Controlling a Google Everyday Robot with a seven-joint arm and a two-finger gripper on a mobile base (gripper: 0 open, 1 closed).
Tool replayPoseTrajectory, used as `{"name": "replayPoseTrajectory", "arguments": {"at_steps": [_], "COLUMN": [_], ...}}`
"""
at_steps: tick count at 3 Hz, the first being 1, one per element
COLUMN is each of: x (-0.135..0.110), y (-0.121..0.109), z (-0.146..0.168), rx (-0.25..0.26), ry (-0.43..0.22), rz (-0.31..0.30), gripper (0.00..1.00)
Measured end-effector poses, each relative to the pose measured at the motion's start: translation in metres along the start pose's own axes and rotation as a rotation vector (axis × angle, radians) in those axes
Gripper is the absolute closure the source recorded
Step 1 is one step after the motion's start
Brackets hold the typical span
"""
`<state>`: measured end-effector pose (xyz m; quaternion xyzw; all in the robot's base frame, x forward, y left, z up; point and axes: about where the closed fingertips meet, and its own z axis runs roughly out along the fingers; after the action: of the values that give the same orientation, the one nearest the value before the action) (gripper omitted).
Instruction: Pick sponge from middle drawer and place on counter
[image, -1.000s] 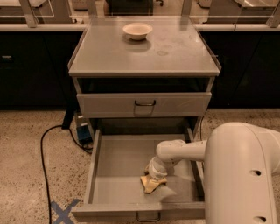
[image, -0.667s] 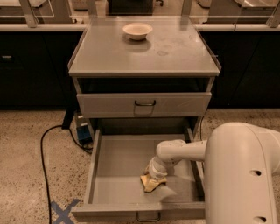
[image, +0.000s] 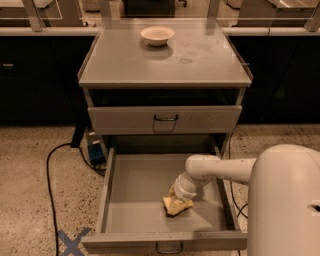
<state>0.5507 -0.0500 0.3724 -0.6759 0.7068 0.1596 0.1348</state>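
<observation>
The middle drawer (image: 134, 186) is pulled wide open, with a grey floor and low side walls. A small yellow sponge (image: 176, 207) is just off its floor, right of centre and toward the front. My gripper (image: 178, 199) reaches down from my white arm at the right and holds the sponge, hiding part of it. I cannot make out where the gripper ends and the sponge begins. The counter (image: 150, 62) is the grey cabinet top above.
A white bowl (image: 157, 35) stands at the back of the counter. The drawer above (image: 165, 120) is closed. A black cable (image: 50, 170) and a blue box (image: 95, 151) lie on the floor at the left. A blue tape cross (image: 70, 242) marks the floor. Dark benches stand behind.
</observation>
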Motion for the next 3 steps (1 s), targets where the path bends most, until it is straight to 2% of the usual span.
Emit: {"name": "replayPoseTrajectory", "arguments": {"at_steps": [1, 2, 3], "x": [-0.039, -0.09, -0.145], "y": [-0.025, -0.052, -0.062], "z": [-0.078, -0.183, -0.294], "rx": [0.017, 0.048, 0.024], "ry": [-0.039, -0.105, -0.174], "rz": [-0.024, -0.051, -0.096], "gripper": [1.0, 1.0, 1.0]}}
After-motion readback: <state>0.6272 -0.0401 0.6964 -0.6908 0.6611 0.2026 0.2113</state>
